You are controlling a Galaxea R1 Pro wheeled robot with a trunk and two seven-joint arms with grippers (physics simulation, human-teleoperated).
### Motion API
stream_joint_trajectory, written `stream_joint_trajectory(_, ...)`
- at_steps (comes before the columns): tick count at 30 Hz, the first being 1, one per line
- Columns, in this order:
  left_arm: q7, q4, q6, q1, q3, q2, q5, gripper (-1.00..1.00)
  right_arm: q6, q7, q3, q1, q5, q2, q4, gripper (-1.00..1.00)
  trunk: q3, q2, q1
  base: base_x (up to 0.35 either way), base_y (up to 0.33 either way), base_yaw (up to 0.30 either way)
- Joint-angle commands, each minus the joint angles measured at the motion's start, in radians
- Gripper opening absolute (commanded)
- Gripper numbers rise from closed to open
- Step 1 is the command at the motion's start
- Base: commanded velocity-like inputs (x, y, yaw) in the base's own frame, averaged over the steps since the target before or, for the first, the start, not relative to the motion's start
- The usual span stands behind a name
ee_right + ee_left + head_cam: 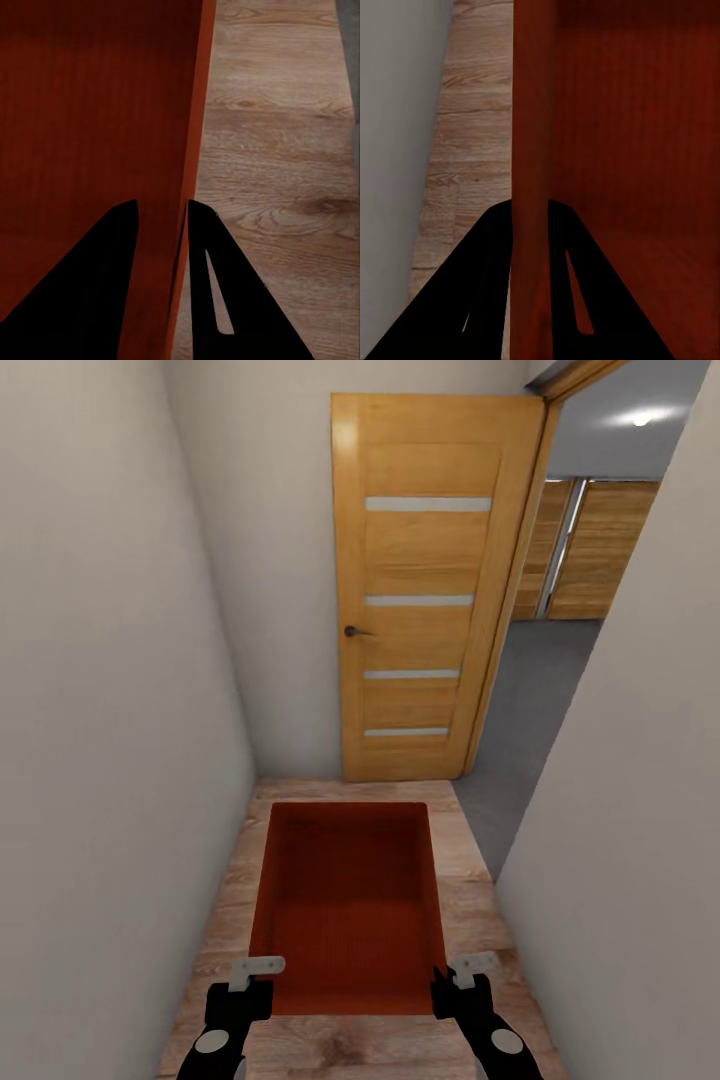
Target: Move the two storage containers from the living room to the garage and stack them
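Carrying one storage container down the hallway toward the garage.
Left claw and right claw each pinch a side wall, holding it level above the wood floor, near the open door.

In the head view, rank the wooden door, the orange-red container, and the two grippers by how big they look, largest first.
1. Wooden door, largest though farther from the camera.
2. Storage container, nearer the camera, so its real size against the door is unsure.
3. Left gripper and right gripper, which look alike; no ranking between them.
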Motion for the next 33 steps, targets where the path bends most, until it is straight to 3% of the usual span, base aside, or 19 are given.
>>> stream_joint_trajectory(1, 0.008, -0.003, 0.007, -0.001, 0.023, 0.000, -0.009, -1.00, 0.007, 0.005, -0.002, 0.000, 0.007, 0.000, -0.003, -1.00, -0.002, -0.002, 0.001, 0.323, 0.077, 0.000)
stream_joint_trajectory(33, 0.008, -0.003, 0.007, -0.001, 0.023, 0.002, -0.010, -1.00, 0.007, 0.005, -0.002, 0.000, 0.007, 0.000, -0.003, -1.00, -0.002, -0.002, 0.001, 0.323, 0.004, 0.000)
